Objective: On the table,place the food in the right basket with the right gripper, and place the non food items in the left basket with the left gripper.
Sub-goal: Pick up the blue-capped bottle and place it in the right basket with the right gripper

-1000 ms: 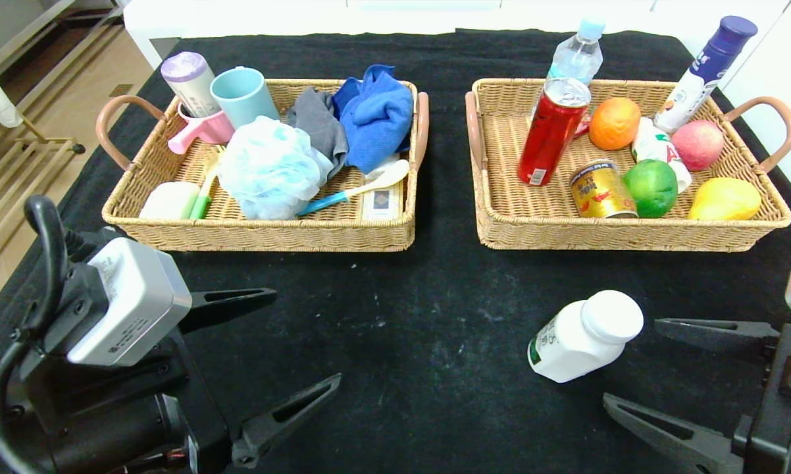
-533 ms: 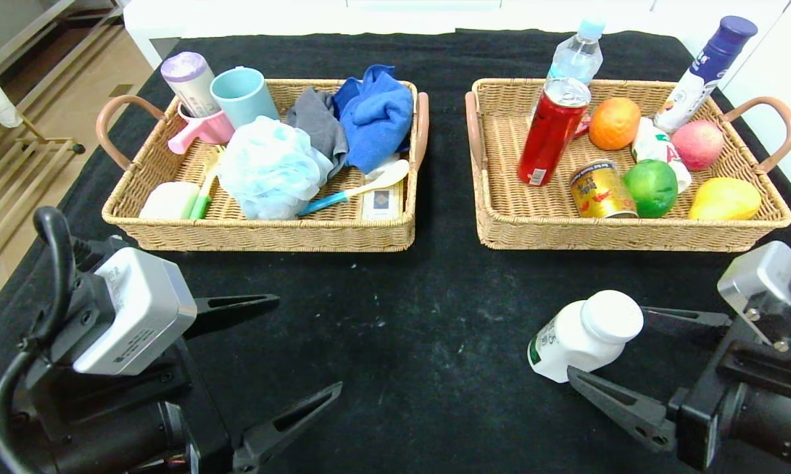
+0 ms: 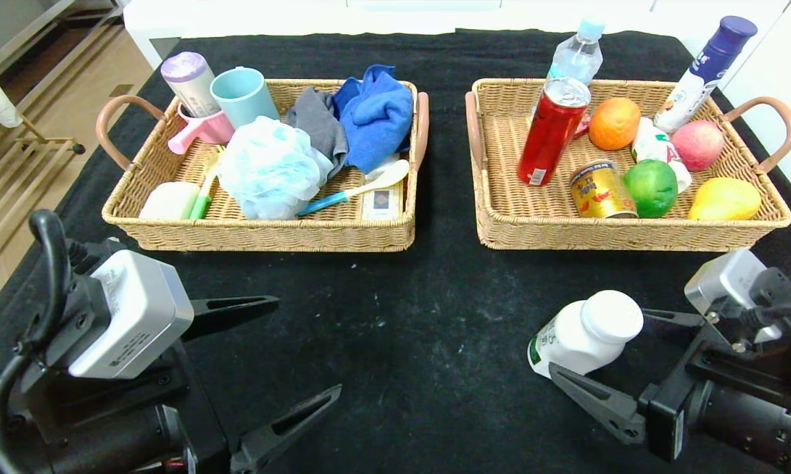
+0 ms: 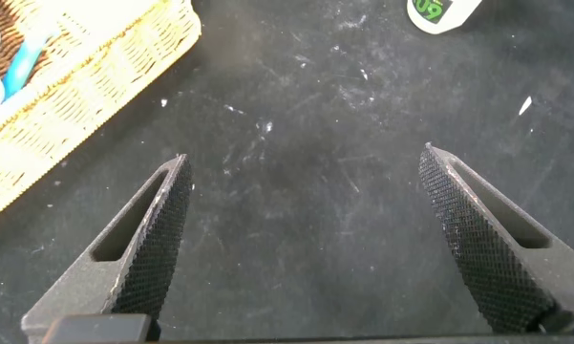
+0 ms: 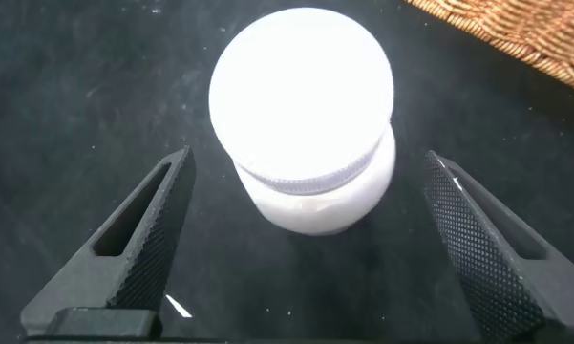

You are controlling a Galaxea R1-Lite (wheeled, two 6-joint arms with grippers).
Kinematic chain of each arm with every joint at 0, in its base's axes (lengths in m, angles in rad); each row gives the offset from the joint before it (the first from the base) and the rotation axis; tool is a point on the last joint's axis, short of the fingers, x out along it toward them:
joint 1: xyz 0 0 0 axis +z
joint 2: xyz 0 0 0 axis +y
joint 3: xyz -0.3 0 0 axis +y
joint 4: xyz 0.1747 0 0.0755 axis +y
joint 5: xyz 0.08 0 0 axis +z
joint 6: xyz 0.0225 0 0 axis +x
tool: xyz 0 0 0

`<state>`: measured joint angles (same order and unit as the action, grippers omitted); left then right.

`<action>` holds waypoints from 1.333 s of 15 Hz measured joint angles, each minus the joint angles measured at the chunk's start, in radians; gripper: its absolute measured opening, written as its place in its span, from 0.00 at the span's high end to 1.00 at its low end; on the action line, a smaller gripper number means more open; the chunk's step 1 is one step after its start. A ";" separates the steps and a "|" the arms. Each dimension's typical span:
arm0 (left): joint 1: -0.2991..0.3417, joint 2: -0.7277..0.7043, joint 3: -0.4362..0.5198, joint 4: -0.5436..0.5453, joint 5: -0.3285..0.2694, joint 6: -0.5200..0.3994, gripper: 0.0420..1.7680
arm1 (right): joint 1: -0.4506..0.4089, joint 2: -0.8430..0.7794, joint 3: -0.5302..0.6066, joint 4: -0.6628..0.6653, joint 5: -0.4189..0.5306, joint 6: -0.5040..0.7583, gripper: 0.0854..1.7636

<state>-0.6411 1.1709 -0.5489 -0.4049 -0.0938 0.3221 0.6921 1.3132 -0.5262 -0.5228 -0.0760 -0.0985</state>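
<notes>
Head view is showing you that both baskets are already holding many things, and only the white bottle is lying on the black surface, near the right basket. Your right gripper is standing with jaws wide open on both sides of the bottle, not yet closing. Compared with one second ago, it is reaching much closer. Your left gripper is waiting open below the left basket.

We saw our left gripper spread wide above the bare black surface, a wicker basket corner off to one side and a white bottle's base far beyond.
</notes>
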 joint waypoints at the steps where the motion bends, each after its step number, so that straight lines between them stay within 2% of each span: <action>1: 0.000 0.000 0.000 0.000 0.000 0.000 0.03 | 0.000 0.003 0.001 -0.001 0.000 0.000 0.03; 10: 0.000 -0.001 0.001 -0.001 0.001 -0.002 0.03 | -0.016 0.074 0.030 -0.151 -0.002 0.001 0.03; 11: 0.000 -0.001 0.001 -0.001 0.001 -0.002 0.03 | -0.016 0.078 0.031 -0.151 -0.001 0.001 0.06; 13: 0.000 -0.001 0.002 0.000 0.001 -0.001 0.03 | -0.018 0.082 0.032 -0.151 -0.001 0.001 0.27; 15: 0.000 -0.001 0.003 0.000 0.001 0.000 0.03 | -0.018 0.085 0.033 -0.150 0.000 0.001 0.42; 20: -0.001 -0.001 0.007 -0.002 0.001 0.001 0.03 | -0.018 0.087 0.035 -0.150 -0.002 0.001 0.47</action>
<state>-0.6417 1.1698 -0.5415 -0.4070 -0.0928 0.3228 0.6745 1.3998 -0.4911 -0.6730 -0.0779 -0.0977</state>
